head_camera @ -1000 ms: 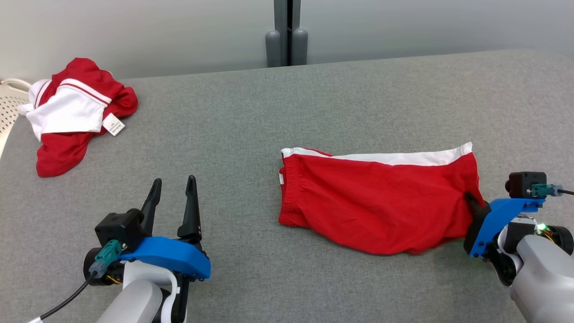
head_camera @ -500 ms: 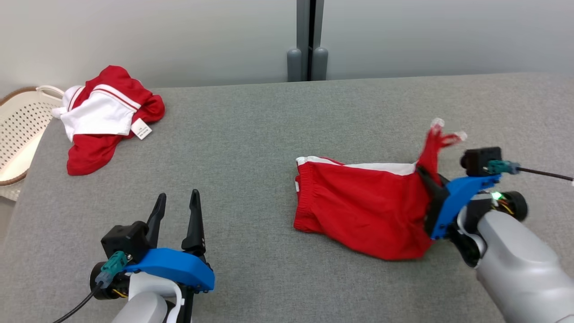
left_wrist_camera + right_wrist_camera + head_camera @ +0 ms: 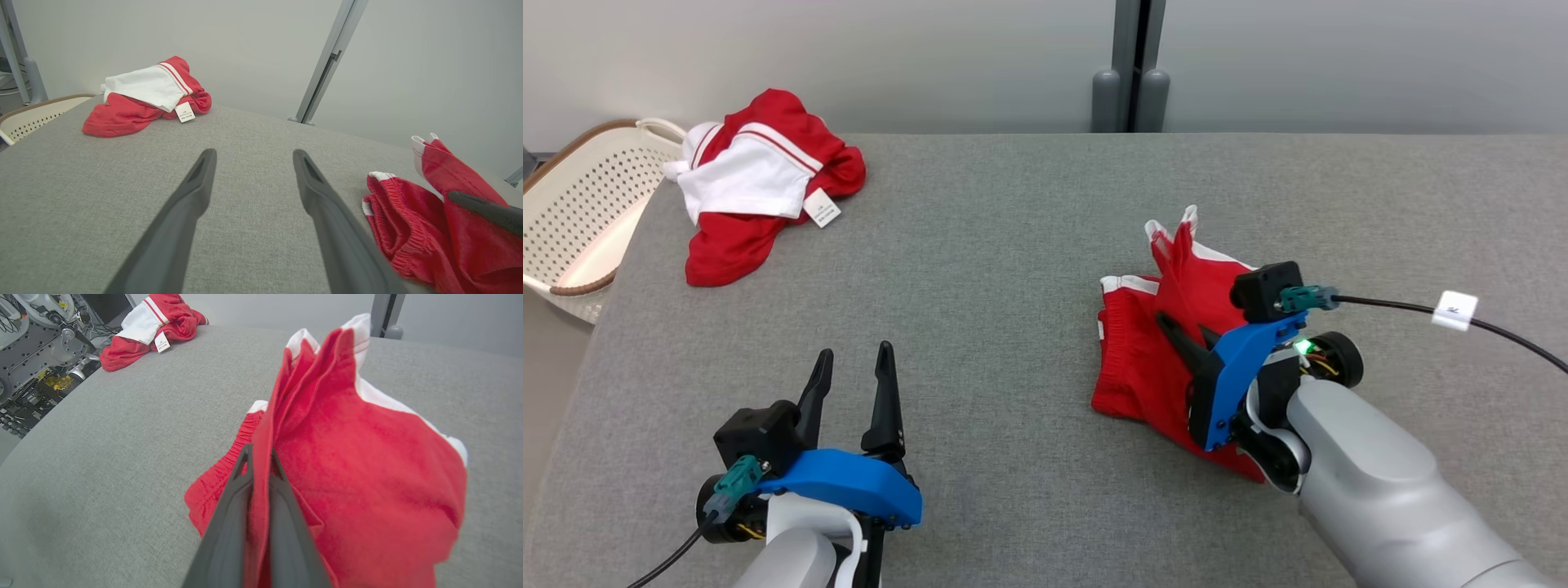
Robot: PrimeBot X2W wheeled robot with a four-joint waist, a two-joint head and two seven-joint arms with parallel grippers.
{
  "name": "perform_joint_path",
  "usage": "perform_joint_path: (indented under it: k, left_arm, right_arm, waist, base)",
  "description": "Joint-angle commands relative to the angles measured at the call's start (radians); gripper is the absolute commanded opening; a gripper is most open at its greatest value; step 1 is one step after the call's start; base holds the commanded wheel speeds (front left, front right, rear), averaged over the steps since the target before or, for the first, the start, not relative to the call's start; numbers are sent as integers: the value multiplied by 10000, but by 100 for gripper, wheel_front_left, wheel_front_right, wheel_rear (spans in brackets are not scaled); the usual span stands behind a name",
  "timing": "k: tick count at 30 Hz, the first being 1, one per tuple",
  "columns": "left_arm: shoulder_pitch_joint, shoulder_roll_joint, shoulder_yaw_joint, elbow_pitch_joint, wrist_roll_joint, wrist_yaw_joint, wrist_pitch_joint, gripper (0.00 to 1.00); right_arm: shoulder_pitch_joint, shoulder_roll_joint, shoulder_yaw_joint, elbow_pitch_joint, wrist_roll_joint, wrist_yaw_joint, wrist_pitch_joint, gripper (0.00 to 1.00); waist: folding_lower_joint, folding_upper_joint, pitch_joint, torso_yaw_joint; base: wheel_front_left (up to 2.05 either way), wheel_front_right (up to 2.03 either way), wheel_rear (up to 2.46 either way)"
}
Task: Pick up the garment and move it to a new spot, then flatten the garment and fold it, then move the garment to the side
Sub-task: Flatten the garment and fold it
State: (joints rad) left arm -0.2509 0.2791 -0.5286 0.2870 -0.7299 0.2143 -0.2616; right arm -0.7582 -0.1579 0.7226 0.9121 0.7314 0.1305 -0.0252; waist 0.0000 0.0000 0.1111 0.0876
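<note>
R claw (image 3: pixel 1183 327) is pressed together on the leg-hem end of the red shorts (image 3: pixel 1135 371), pinching the cloth w/ fingers nearly touching. In the wrist view the hem stands up past the tips. L claw (image 3: pixel 854 353) is spread wide & empty at lower left of frame, over bare table.

Grey table (image 3: pixel 980 269) spans most of the head view. Shorts sit right of centre: waistband end flat on the table, pinched end lifted & doubled towards it, white trim uppermost. 2nd red-white garment (image 3: pixel 760 184) lies crumpled at upper left, well apart. Pale basket (image 3: pixel 580 220) is at far left edge, beside the table.

Step, as I read it: the fold, hem end going over waistband end. Next move prob needs the hem laid down level w/ the waistband, edges matched, then a release w/o dragging the top layer.

R forearm comes in from lower right, fingers pointing up-left, low over the cloth. L arm rises from bottom edge, fingers pointing up frame.
</note>
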Motion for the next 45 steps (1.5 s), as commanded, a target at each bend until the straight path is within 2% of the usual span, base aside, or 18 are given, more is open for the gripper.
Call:
perform_joint_path:
  k: [1,8,10,11,19,28,34,35,36,38,40,41,45]
  left_arm:
    - [-150,-50,60,22,61,-37,-49,100]
    - [-197,-198,210,146,193,-154,-50,100]
    - [-199,-227,255,190,208,-178,-48,100]
    - [-185,-246,279,208,202,-200,-48,100]
    - [-70,-385,417,312,285,-300,-50,100]
    - [14,-411,446,328,327,-334,-50,100]
    - [-2,-426,379,333,355,-379,-50,100]
    - [-14,-425,368,339,358,-372,-50,100]
    - [-35,-426,357,343,358,-362,-47,100]
    - [-91,-431,341,346,357,-370,-39,100]
    - [-151,-437,329,362,359,-373,-31,100]
    - [-182,-437,322,368,363,-374,-26,100]
    - [-263,-446,308,397,365,-380,-20,100]
  right_arm:
    - [-52,68,81,17,-66,5,74,0]
    - [-60,356,325,225,-142,5,149,0]
    - [-29,431,392,276,-46,5,260,56]
    - [-26,459,429,260,-10,5,267,100]
    - [88,403,636,-140,120,5,-93,100]
    - [-71,-308,226,-865,31,5,-775,100]
    - [21,-842,-151,-654,-623,5,-1130,100]
    - [84,-883,-188,-598,-734,5,-1143,91]
    - [154,-915,-213,-512,-850,5,-1142,52]
    - [293,-936,-191,-361,-1023,5,-1069,27]
    - [426,-844,-145,-276,-1090,5,-991,8]
    - [480,-793,-82,-250,-1140,5,-943,0]
    - [675,-559,171,-193,-1193,3,-885,0]
  waist:
    - [0,0,69,93]
    - [0,0,164,227]
    - [0,0,168,214]
    - [0,0,166,199]
    - [0,0,55,-46]
    - [0,0,-17,-271]
    - [0,0,61,-241]
    - [0,0,82,-220]
    - [0,0,108,-192]
    - [0,0,163,-124]
    - [0,0,220,-44]
    - [0,0,253,2]
    - [0,0,344,183]
  base:
    - [0,0,0]
    - [0,0,0]
    - [0,0,0]
    - [0,0,0]
    - [0,0,0]
    - [0,0,0]
    - [0,0,0]
    - [0,0,0]
    - [0,0,0]
    - [0,0,0]
    - [0,0,0]
    - [0,0,0]
    - [0,0,0]
